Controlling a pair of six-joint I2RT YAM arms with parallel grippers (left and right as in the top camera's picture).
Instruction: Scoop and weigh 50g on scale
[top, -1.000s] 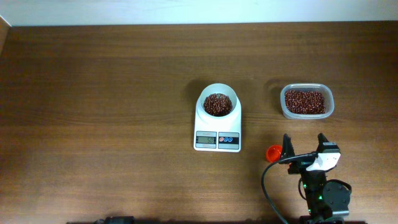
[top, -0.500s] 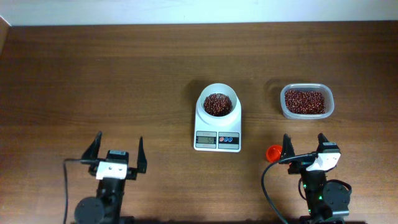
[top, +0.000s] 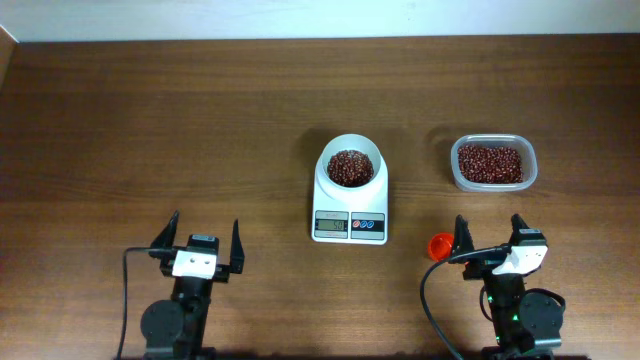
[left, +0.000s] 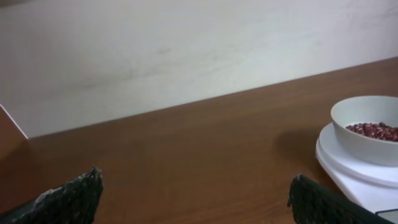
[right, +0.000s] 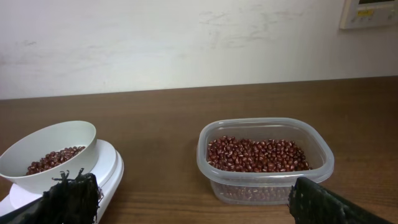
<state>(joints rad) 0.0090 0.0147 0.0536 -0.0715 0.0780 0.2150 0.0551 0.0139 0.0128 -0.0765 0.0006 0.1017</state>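
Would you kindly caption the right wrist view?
Open right gripper faces a clear plastic tub of red-brown beans beside the white bowl-topped scale.

the scale (top: 350, 203) is a small white digital kitchen scale standing flat near the middle of the wooden table (top: 150, 120), with its grey display and blue and red buttons on the near edge. its round white bowl (top: 351, 142) sits upright on top and holds red-brown beans (top: 350, 168).

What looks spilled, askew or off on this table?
Nothing stands out: no loose beans on the brown wooden table; white digital scale with round bowl and clear plastic bean tub both sit upright.
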